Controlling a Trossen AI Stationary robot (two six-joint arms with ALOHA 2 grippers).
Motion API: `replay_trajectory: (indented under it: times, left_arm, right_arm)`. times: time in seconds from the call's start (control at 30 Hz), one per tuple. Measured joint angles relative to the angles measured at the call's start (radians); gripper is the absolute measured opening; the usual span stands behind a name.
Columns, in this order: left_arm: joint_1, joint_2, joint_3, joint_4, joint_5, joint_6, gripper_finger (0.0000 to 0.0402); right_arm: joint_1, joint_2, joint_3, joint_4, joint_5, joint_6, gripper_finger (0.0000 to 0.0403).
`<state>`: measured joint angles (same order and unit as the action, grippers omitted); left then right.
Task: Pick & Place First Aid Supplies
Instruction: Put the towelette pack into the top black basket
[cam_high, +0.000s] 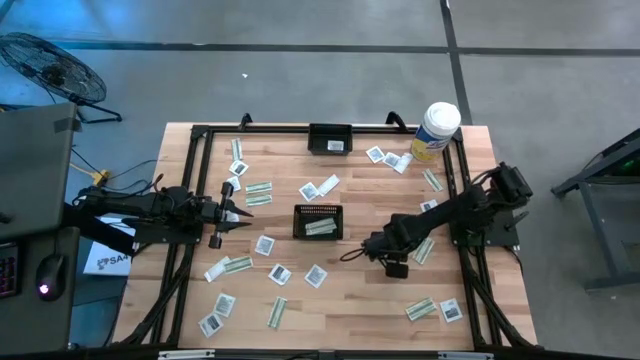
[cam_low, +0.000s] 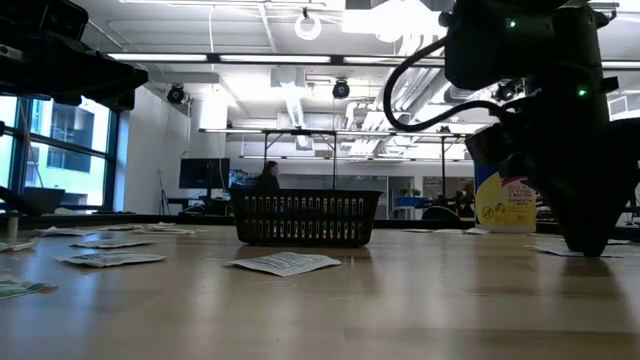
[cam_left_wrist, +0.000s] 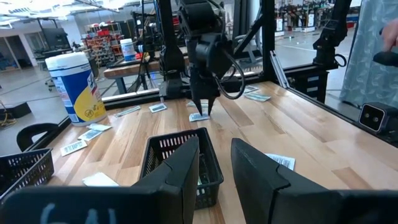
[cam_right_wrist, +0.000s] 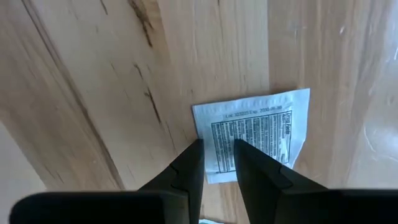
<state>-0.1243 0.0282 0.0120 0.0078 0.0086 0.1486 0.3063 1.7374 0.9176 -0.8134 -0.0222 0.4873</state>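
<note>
Right gripper (cam_right_wrist: 217, 163) is down over a square white packet (cam_right_wrist: 258, 134) on the worktop (cam_high: 350, 295), at 4 o'clock from the centre basket (cam_high: 318, 221); fingers narrowly apart at its edge, nothing clamped yet, so best straddle that edge, then pinch and lift slowly. Packet is flat, thin paper with dark print, likely slippery. Left gripper (cam_left_wrist: 214, 171) waits at 9 o'clock, fingers apart, empty.

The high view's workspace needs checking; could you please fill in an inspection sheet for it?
Surface: wooden table, black frame.
Job's things: white and green packets scattered; two in the centre basket; one white packet under the right tool.
Clutter: canister; second basket.
Grippers: left tool empty, fingers apart; right tool narrowly parted over the packet.
Cables: one at the right arm.
Surroundings: fan, desk.
</note>
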Motion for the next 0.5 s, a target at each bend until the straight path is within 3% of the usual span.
replay_trajectory:
  times: [0.17, 0.4, 0.5]
  left_arm:
    - [0.000, 0.000, 0.000, 0.000, 0.000, 0.000, 0.0092]
    - [0.000, 0.000, 0.000, 0.000, 0.000, 0.000, 0.0092]
    - [0.000, 0.000, 0.000, 0.000, 0.000, 0.000, 0.0092]
  right_arm:
    - [0.020, 0.006, 0.046, 0.032, -0.005, 0.008, 0.0082]
    - [0.080, 0.011, 0.119, 0.271, -0.019, 0.009, 0.0082]
    - [0.102, 0.011, 0.175, 0.273, 0.023, 0.009, 0.0082]
